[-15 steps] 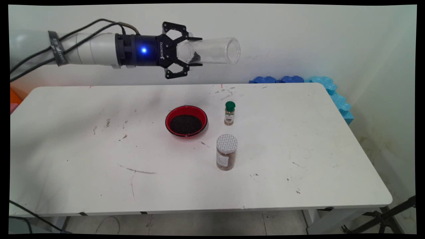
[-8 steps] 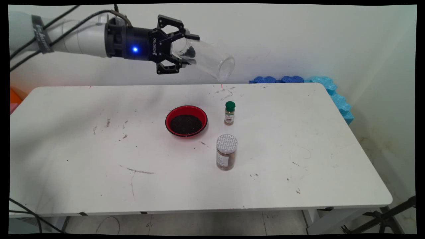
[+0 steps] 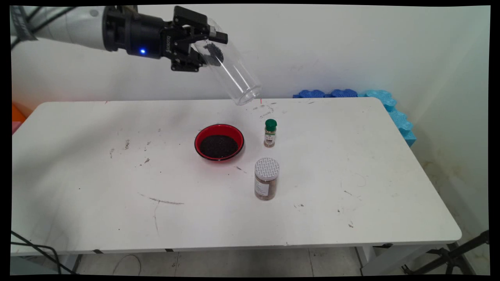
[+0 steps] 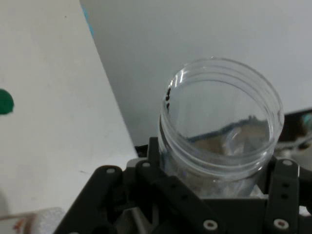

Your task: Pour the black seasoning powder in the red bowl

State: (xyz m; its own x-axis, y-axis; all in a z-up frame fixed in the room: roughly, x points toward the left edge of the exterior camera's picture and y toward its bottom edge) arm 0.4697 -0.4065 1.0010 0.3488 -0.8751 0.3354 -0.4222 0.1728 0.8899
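**Clear jar held aloft, mouth tilted down**

While the white table point(image 3: 97, 187) lies well below it, the gripper point(image 3: 203, 41) sits in the upper left of the main frame, its fingers pinching the closed base end of a clear jar point(image 3: 230, 70). The jar slants down and to the right, open mouth lowest, near the frame's upper centre above the table's far edge. A small dark clump of grains clings inside near the base.

In the hand view the jar point(image 4: 219, 141) rises from between the black linkage, threaded rim facing the camera.

Handling, as judged: light, nearly empty, rigid and thin-walled. Smooth sides look slippery, so a hold across the base end, as here, seems sound. Glass or plastic I cannot tell; treat it as breakable.

Below, mid-frame: a red bowl point(image 3: 219, 142) filled with dark grains. Just right of it, a small green-capped bottle point(image 3: 270, 133). Nearer the camera, a white-lidded jar point(image 3: 266, 178) of brown contents. All stand apart.
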